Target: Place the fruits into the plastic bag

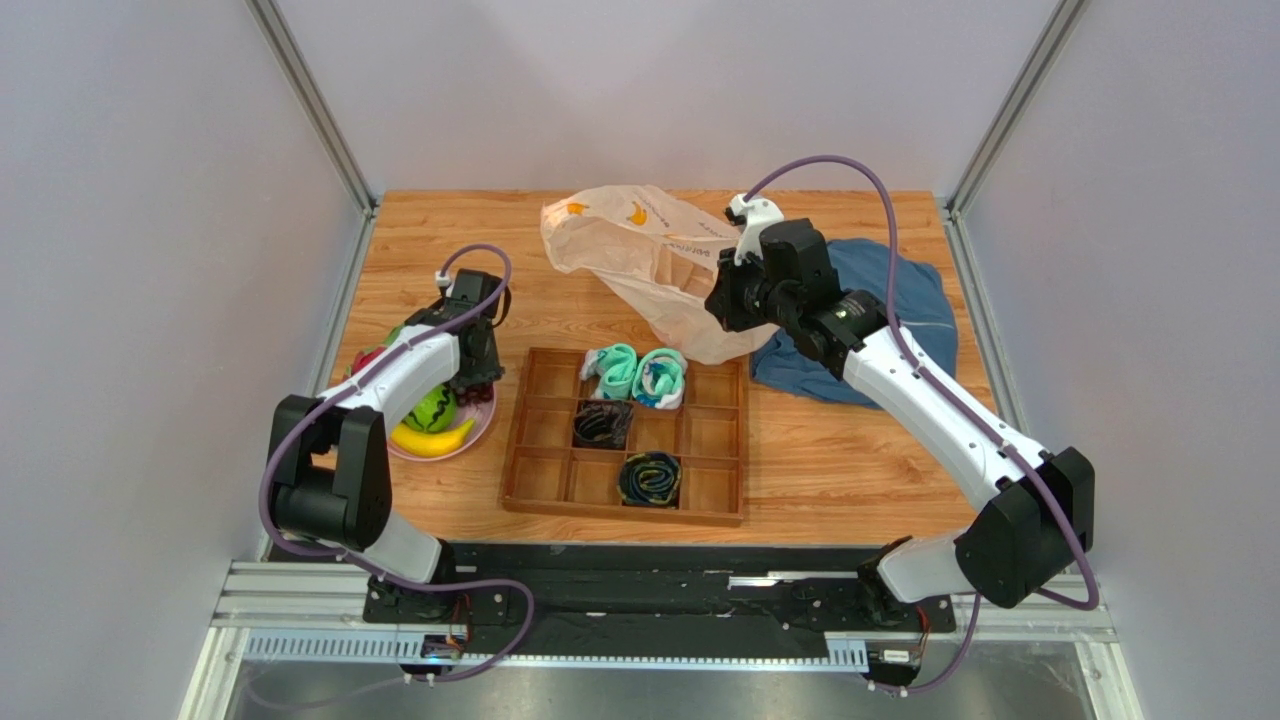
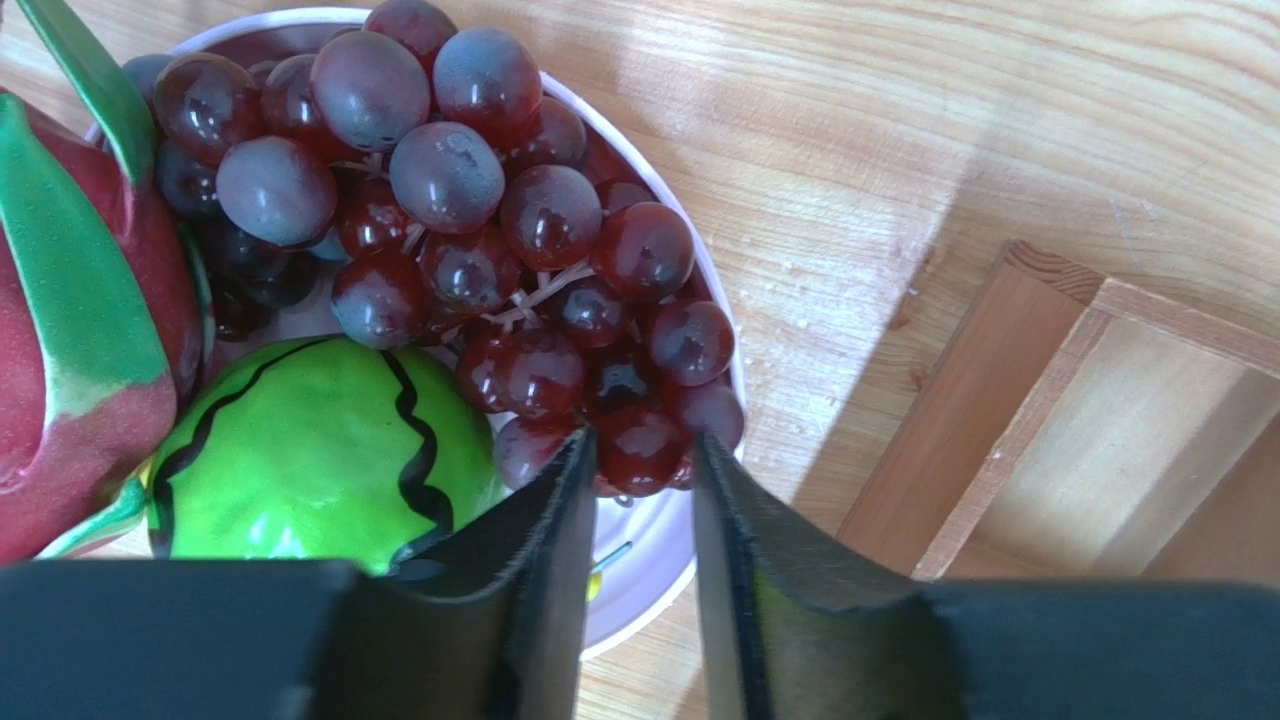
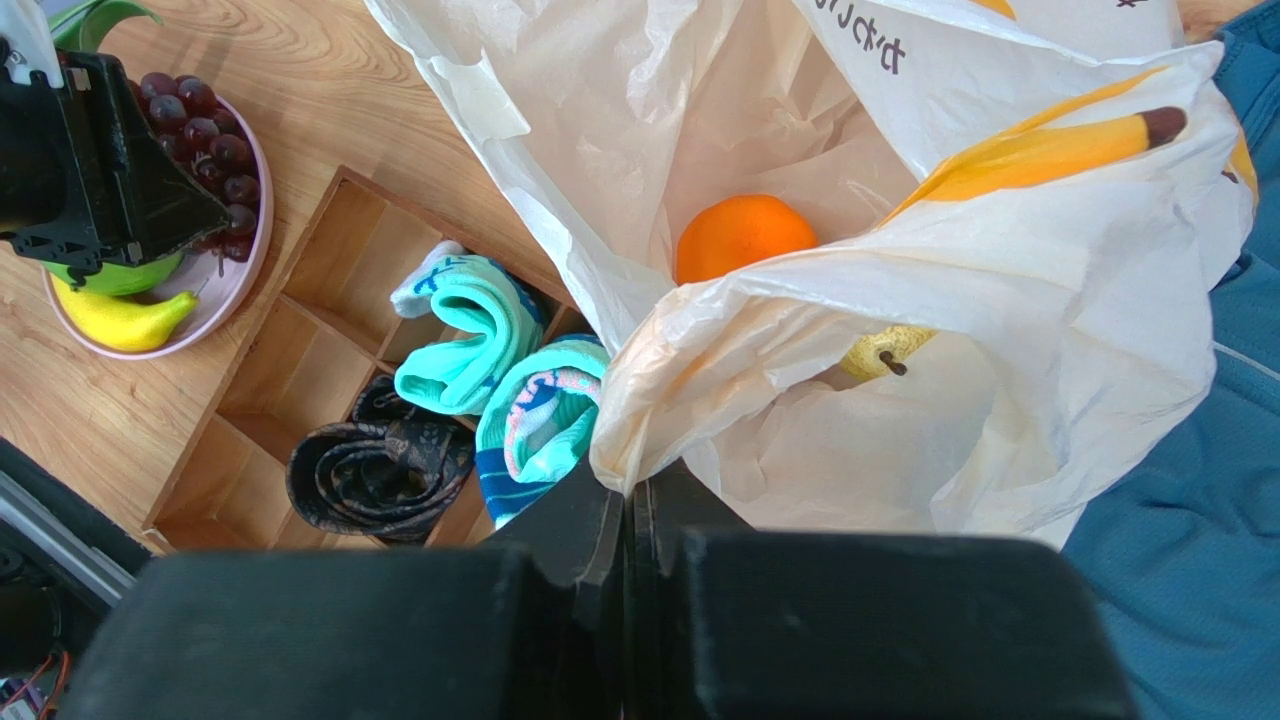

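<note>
Your right gripper (image 3: 628, 488) clamped bag (image 3: 962, 375) rim; bag lay at 1 o'clock of tray (image 1: 706, 488), orange (image 3: 744, 237) and pear (image 3: 887, 353) inside. Your left gripper (image 2: 642, 450) sat narrowly apart at grapes (image 2: 451, 180) on plate (image 2: 661, 578), 9 o'clock of tray, beside melon (image 2: 316, 450).

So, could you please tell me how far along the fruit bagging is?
Done: the orange and pear sit inside the plastic bag. In hand: the right hand pinches the bag's edge while the open left hand hovers at the grapes. To do: grapes, melon, dragon fruit and banana are on the plate.
</note>
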`<state>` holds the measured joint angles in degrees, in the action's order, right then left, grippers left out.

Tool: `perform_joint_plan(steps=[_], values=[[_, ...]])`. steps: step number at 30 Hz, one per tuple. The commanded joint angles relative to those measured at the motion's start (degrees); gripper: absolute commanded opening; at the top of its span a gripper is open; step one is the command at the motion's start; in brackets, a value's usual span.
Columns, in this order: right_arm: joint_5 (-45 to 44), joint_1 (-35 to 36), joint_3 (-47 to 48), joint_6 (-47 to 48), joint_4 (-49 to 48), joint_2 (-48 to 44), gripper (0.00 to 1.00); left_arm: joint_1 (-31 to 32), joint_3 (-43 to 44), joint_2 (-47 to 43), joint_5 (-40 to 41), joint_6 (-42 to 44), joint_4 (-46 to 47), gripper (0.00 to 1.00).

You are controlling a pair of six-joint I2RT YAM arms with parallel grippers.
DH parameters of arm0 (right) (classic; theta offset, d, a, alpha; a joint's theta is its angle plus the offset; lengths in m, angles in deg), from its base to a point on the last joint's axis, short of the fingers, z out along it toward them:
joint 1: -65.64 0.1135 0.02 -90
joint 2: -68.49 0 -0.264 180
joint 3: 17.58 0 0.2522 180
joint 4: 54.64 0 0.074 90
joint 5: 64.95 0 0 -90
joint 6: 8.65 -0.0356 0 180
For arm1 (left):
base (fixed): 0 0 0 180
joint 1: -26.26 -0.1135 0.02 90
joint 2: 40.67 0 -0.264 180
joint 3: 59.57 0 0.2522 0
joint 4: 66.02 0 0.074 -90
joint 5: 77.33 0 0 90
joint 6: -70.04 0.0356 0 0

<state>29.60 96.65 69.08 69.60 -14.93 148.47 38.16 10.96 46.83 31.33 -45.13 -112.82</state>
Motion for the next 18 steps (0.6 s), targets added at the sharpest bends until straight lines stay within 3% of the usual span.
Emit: perform_joint_plan(steps=[1, 9, 18], values=[[-0.34, 0.28, 0.84, 0.67, -1.08, -0.80, 0.04, -0.48, 0.80, -0.31, 1.03, -0.23, -0.98, 0.30], [-0.34, 0.20, 1.01, 0.76, -1.17, -0.88, 0.04, -0.48, 0.97, -3.83, -0.28, 0.12, -1.59, 0.16], [-0.16, 0.20, 1.10, 0.59, -1.26, -0.62, 0.04, -0.48, 1.32, -11.74, -3.89, 1.44, -0.54, 0.14]])
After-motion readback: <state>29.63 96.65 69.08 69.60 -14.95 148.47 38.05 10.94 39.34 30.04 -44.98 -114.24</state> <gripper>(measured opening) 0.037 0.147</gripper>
